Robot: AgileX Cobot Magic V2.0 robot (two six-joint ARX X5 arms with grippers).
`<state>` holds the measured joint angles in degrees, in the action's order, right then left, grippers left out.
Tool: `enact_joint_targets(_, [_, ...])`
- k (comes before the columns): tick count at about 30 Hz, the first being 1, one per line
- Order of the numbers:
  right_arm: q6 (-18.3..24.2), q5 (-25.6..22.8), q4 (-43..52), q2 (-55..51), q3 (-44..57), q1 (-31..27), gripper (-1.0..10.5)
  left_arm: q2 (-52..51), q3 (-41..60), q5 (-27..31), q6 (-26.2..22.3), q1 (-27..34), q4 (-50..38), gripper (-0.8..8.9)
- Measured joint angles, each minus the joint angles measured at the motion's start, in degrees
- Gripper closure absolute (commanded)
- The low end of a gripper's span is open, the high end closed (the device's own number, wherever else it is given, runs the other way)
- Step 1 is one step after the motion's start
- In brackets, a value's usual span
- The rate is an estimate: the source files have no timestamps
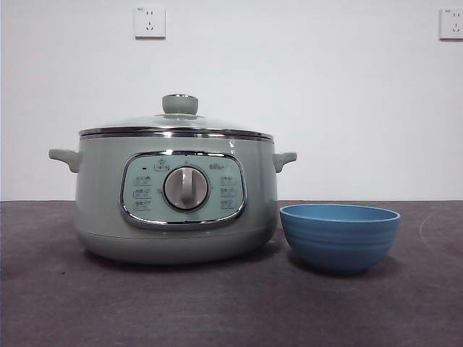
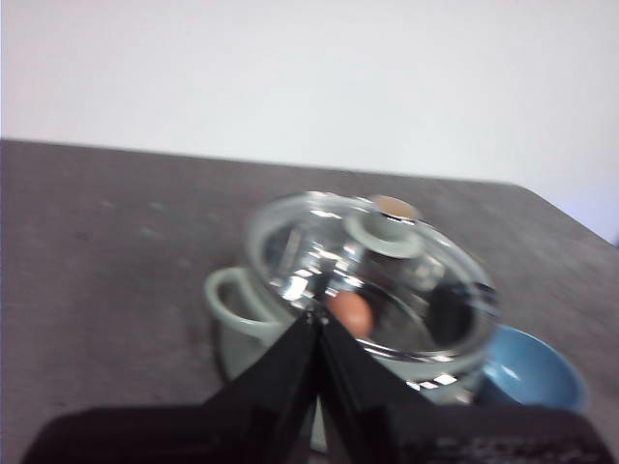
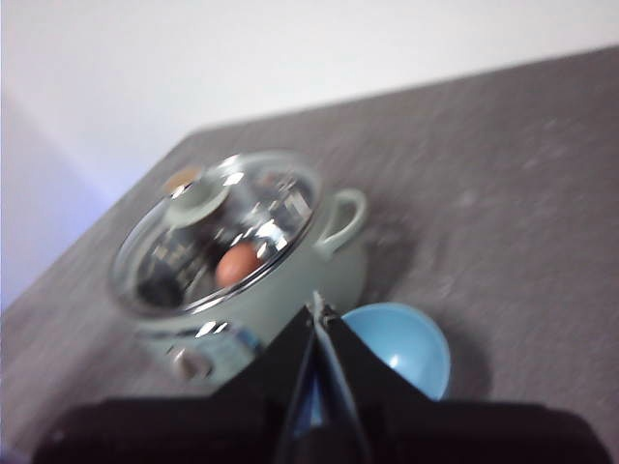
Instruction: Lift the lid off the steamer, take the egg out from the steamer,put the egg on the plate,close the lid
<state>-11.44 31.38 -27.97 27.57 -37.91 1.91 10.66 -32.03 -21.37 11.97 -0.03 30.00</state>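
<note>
- We find the steamer standing upright on the dark grey table, its chrome-framed control panel and silver dial facing the front camera.
- We record the lid seated on the steamer, chrome rim level all round, pale green knob on top and untouched.
- Through the glass, both wrist views show a brown egg lying inside the steamer; the front view does not show it.
- We note the plate, a small blue bowl, on the table just beside the steamer on the side of the steamer's right-hand handle as the front view shows it. A narrow gap seems to part them, though we cannot confirm it. We see nothing in the bowl.
- The left gripper hangs above the table, well clear of the lid; its two black jaws meet at the tips, clenched on nothing.
- The right gripper likewise hangs above the scene, over the bowl's side of the steamer; its jaws are pressed together at the tips and hold nothing.
- Neither arm appears in the front view.
- We observe two white wall sockets on the pale wall behind the table.
- Both wrist pictures are blurred; finer detail of the lid's surface is reflections only.
</note>
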Motion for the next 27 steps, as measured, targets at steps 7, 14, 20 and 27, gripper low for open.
enact_joint_targets(7, [11.0, 4.6, -18.6, 12.6, -15.1, 1.0, 9.6, 10.1, -9.9, -9.5, -3.2, 0.0, 10.1, 8.2])
enact_joint_targets(14, [19.8, 4.7, -33.3, 19.3, -21.6, 4.1, 9.6, 17.4, -17.7, -14.5, -8.7, 0.0, 19.2, 8.2])
enact_joint_targets(20, [21.2, 4.6, -34.1, 19.5, -21.7, 5.6, 9.2, 19.6, -20.6, -14.9, -11.0, 0.0, 22.2, 8.04])
enact_joint_targets(27, [21.3, 4.6, -34.1, 19.5, -21.7, 5.6, 3.7, 20.0, -20.6, -14.9, -11.1, 0.0, 24.0, 2.99])
